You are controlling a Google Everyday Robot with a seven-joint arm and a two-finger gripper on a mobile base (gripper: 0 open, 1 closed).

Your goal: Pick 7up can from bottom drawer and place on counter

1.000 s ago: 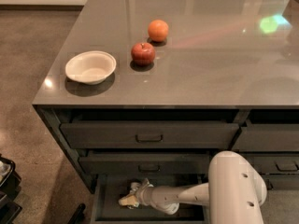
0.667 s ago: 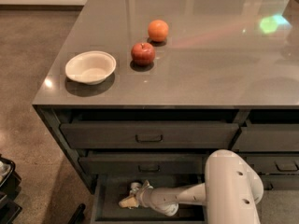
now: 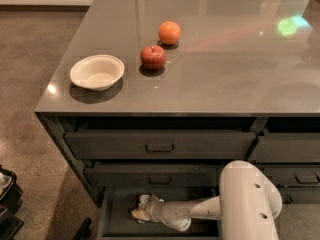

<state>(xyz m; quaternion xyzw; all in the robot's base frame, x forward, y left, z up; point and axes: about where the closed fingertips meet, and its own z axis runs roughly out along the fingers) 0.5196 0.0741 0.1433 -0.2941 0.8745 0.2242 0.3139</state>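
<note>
Whitish 7up can (image 3: 144, 200), as far as I can make out, lies left in open bottom drawer (image 3: 114, 220), right at gripper (image 3: 141, 210); grip partly open, still closing. I'd confirm hold, lift slow, clear drawer front, then aim for counter (image 3: 225, 79) away from apple (image 3: 153, 57).

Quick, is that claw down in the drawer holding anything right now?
End effector: down inside the bottom drawer; partly open and still closing; holding or not cannot be told.
</note>
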